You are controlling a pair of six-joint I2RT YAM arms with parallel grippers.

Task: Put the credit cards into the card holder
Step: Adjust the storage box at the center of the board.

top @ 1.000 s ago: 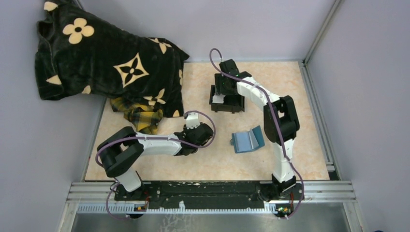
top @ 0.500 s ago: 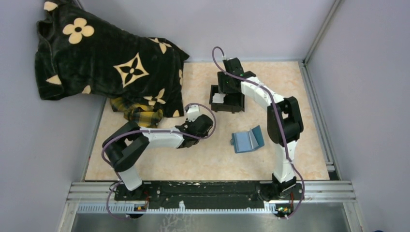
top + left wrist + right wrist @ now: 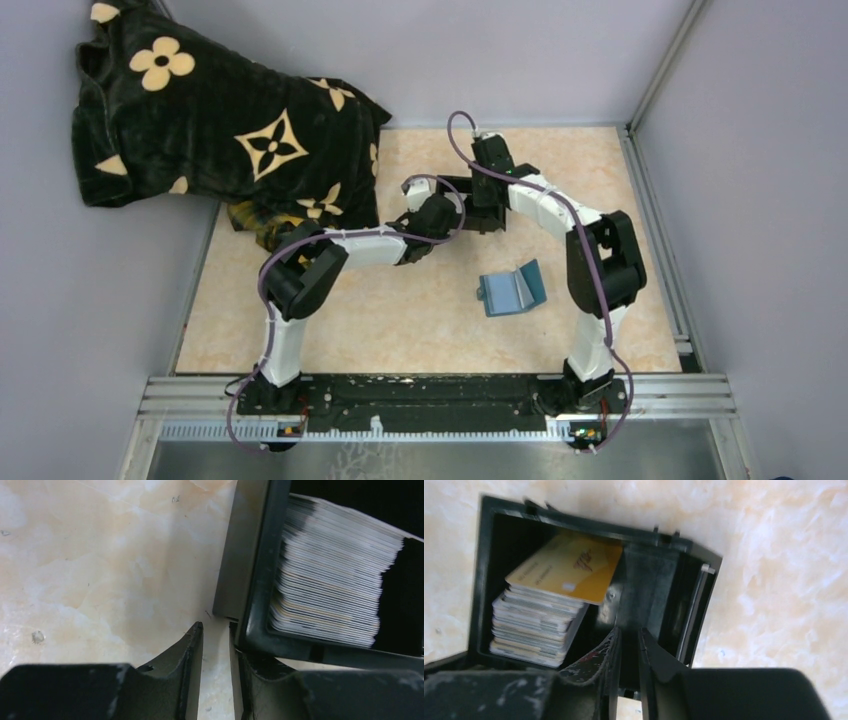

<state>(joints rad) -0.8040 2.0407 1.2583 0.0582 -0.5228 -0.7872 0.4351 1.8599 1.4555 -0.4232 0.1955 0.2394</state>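
Now right gripper (image 3: pixel 629 630), slightly apart, inside black box (image 3: pixel 651 585) beside credit cards (image 3: pixel 559 572); left gripper (image 3: pixel 216 626), slightly apart, outside box.

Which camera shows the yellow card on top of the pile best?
The right wrist view: the yellow card lies face-up atop the stack in the black box. The left wrist shows only card edges; the top view hides it.

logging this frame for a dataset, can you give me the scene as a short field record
credit cards: stacked in black box, gold card tilted on top
card holder: blue, lying partly open, apart from box
right gripper: inside box beside stack, narrow gap, holding nothing
left gripper: at box's outer corner, narrow gap, empty
black floral blanket: far left corner
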